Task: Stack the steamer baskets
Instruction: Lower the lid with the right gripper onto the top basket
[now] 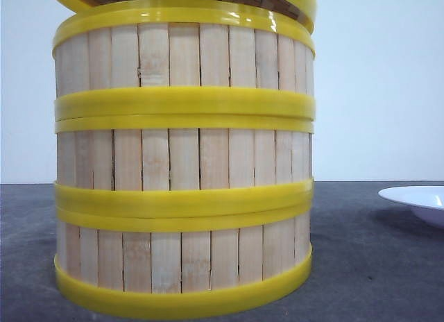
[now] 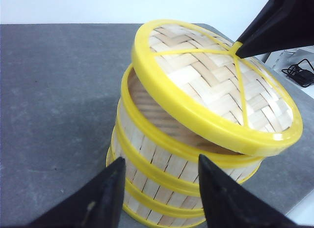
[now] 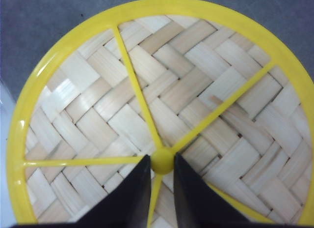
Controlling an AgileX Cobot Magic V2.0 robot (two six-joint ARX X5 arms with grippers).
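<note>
Stacked 3 high stood the pale-slatted, yellow-rimmed round steamer baskets [image 1: 184, 162].
Right gripper [image 3: 162, 171] pinched the tilted woven yellow-rimmed lid's [image 2: 216, 85] knob; left gripper [image 2: 159, 188] gaped wide, empty; lid seating remained.

The left end effector [image 2: 159, 198] has two black, pointy fingers [image 2: 105, 196]. The right end effector [image 3: 161, 188] looks the same, maybe smooth plastic.

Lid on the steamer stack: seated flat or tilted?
Tilted, not seated. The lid rests at a slant on the top basket, leaving its inside wall exposed on one side. The right gripper pinches the lid's centre knob.
</note>
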